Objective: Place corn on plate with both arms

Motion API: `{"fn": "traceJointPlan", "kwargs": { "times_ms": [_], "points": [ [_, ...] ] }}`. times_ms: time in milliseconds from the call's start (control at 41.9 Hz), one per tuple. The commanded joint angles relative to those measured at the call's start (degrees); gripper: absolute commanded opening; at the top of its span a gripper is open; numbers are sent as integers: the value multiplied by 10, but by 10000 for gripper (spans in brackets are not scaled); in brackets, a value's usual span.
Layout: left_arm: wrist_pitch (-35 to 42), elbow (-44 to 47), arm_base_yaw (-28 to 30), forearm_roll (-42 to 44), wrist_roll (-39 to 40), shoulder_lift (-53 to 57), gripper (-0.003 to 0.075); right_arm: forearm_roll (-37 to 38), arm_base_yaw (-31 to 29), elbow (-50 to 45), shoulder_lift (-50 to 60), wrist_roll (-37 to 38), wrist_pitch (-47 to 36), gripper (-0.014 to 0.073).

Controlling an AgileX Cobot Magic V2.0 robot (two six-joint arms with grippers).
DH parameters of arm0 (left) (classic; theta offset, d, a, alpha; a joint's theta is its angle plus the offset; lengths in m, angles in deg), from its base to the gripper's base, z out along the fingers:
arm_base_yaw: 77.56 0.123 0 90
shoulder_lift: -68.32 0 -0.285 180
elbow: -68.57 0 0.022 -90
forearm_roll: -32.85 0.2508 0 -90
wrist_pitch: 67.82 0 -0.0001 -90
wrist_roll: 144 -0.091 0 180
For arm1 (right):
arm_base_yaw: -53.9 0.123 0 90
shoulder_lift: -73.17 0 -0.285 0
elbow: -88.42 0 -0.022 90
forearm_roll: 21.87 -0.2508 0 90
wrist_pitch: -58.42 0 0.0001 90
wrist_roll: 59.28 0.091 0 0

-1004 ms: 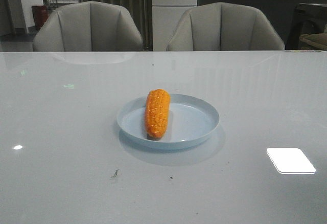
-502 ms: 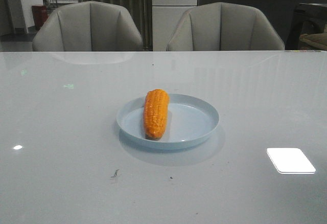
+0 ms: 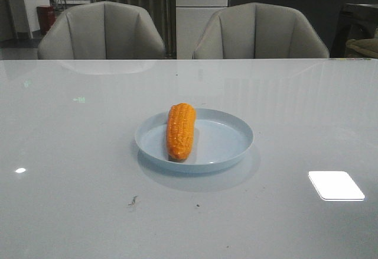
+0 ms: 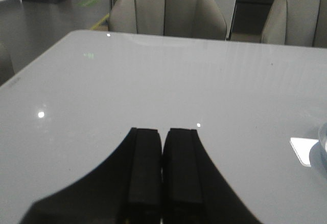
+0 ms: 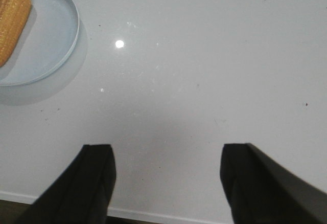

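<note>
The orange-yellow corn (image 3: 181, 130) lies in the left half of the pale blue plate (image 3: 227, 143) at the middle of the table. Both also show at a corner of the right wrist view, the corn (image 5: 11, 17) on the plate (image 5: 56, 35). My right gripper (image 5: 166, 150) is open and empty over bare table near the table's edge, well away from the plate. My left gripper (image 4: 163, 131) is shut and empty over bare table; a sliver of the plate's rim (image 4: 323, 138) shows at that view's edge. Neither arm appears in the front view.
Two grey chairs (image 3: 103, 31) (image 3: 260, 31) stand behind the table's far edge. A bright window reflection (image 3: 335, 185) lies on the glossy grey table at the right. A small dark speck (image 3: 133, 200) marks the tabletop in front of the plate.
</note>
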Motion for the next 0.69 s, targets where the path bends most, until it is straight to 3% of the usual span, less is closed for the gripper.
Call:
{"fn": "traceJointPlan", "kwargs": {
  "times_ms": [0,239,669],
  "points": [
    [63,0,-3,6,-2,31,96,-3,0,16,2,-4,-34,538],
    [26,29,-3,112,-2,150,96,-3,0,16,2,-4,-34,538],
    [5,29,-3,102,-2,157,96,-3,0,16,2,-4,-34,538]
  ]
}}
